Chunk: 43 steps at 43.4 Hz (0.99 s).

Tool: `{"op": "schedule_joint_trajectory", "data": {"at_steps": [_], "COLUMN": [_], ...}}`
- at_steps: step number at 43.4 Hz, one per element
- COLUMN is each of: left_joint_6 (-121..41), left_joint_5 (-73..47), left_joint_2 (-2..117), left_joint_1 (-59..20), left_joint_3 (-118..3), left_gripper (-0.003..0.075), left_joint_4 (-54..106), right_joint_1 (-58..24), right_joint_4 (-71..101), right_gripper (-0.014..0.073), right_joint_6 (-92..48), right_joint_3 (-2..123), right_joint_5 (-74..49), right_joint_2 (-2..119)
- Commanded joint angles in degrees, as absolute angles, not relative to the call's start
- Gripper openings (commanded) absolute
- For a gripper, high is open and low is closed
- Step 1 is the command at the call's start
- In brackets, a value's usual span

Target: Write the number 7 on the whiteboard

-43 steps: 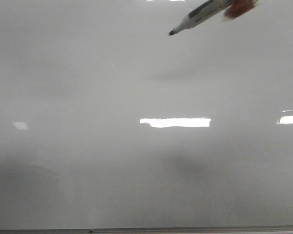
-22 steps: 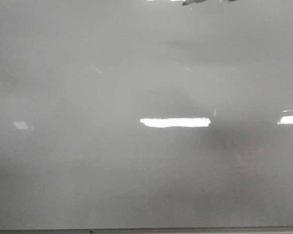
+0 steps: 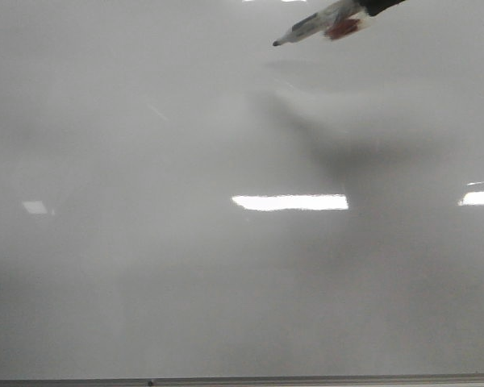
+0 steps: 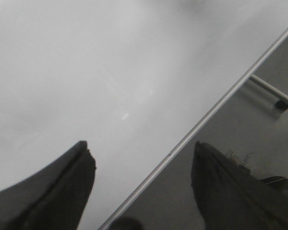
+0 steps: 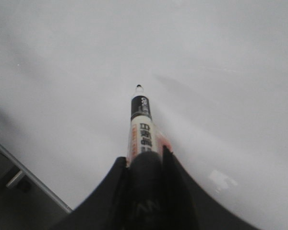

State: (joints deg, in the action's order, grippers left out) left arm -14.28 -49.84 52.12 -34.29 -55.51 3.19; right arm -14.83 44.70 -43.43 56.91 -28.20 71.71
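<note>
The glossy grey-white whiteboard (image 3: pixel 185 266) fills the front view and also shows in the left wrist view (image 4: pixel 86 72) and the right wrist view (image 5: pixel 221 57). No number 7 shows on it. My right gripper (image 5: pixel 144 153) is shut on a white marker (image 5: pixel 140 127) with a black tip. In the front view the marker (image 3: pixel 310 26) juts in from the top right, its tip pointing left above the board, casting a shadow. My left gripper (image 4: pixel 140 149) is open and empty over the board's framed edge (image 4: pixel 206 120).
Bright rectangular glare patches (image 3: pixel 289 202) lie on the board. The thin metal frame (image 3: pixel 242 380) runs along the near edge. Beyond the edge in the left wrist view lies grey floor with a stand leg and caster (image 4: pixel 273 93).
The marker mostly left the top of the front view half a second ago and has come back in at the top right, tip slightly higher and left of where it was.
</note>
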Motion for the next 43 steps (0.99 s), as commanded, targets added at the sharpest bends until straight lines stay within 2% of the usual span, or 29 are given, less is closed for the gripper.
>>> {"op": "schedule_joint_trajectory", "data": {"at_steps": [1,22,33,43], "left_joint_6": [-13.5,-13.5,-13.5,-13.5], "left_joint_5": [-46.2,-46.2,-46.3,-45.7], "left_joint_2": [51.8,51.8,51.8,51.8], "left_joint_1": [-34.2,-34.2,-34.2,-34.2], "left_joint_3": [-57.2,-57.2,-57.2,-57.2], "left_gripper": [0.044,0.044,0.044,0.044], "left_joint_4": [3.9,3.9,3.9,3.9], "right_joint_1": [-15.4,-15.4,-7.1,-7.0], "right_joint_4": [45.7,44.4,42.1,41.9], "right_gripper": [-0.0059,-0.0059,-0.0059,-0.0059], "right_joint_6": [-44.2,-44.2,-43.8,-43.8], "right_joint_3": [59.1,59.1,59.0,59.0], "right_joint_5": [-22.1,-16.4,-22.8,-25.3], "right_joint_2": [71.7,76.0,73.9,74.1]}}
